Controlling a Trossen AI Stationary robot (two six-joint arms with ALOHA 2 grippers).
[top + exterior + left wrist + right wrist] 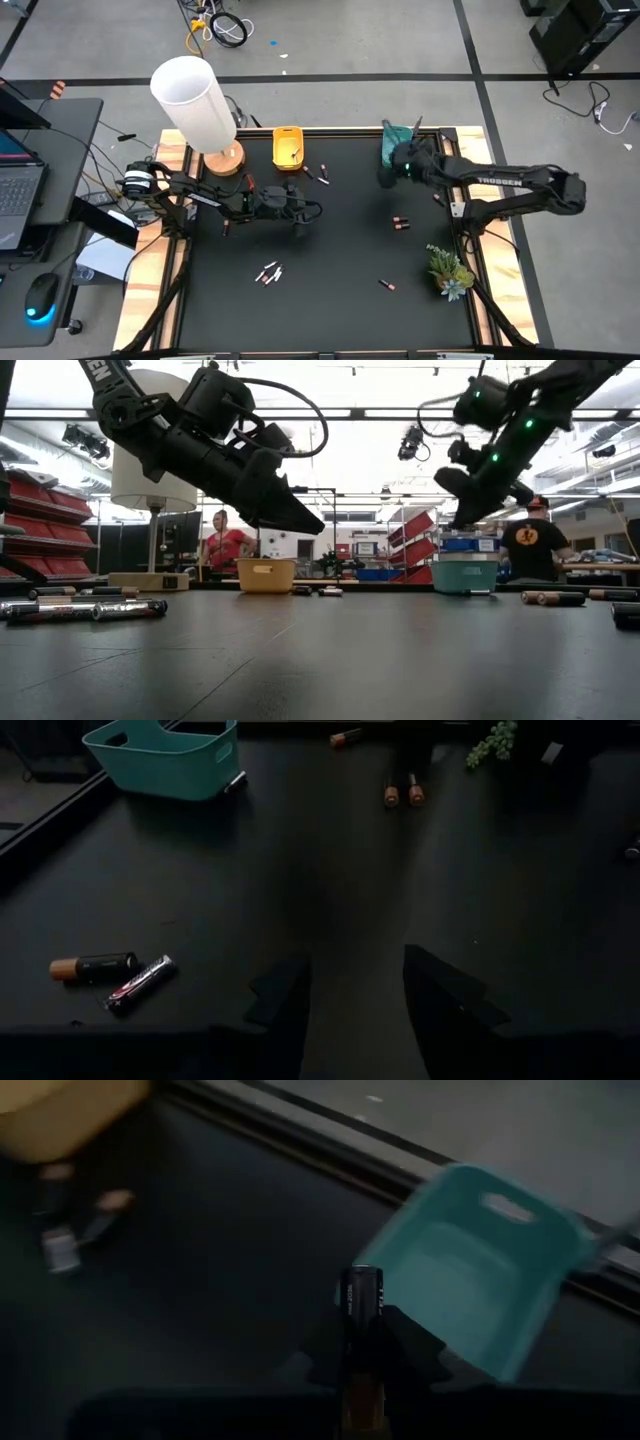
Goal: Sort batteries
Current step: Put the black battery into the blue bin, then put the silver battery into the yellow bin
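Slim dark battery (pixel 361 1302), upright, pinched in right gripper (pixel 362 1342) beside teal bin (pixel 480 1285); left gripper (pixel 355 990) spread, empty, above bench (pixel 300 870).

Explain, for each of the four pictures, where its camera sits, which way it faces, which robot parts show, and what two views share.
High view: overhead, facing down on the black table; both arms show.
Low view: table height, facing the room; both arms hang from above.
Left wrist view: on the left arm, facing across the table; left end effector open, empty.
Right wrist view: on the right arm; right end effector shut on a battery.
Shared: both wrist views show the teal bin.
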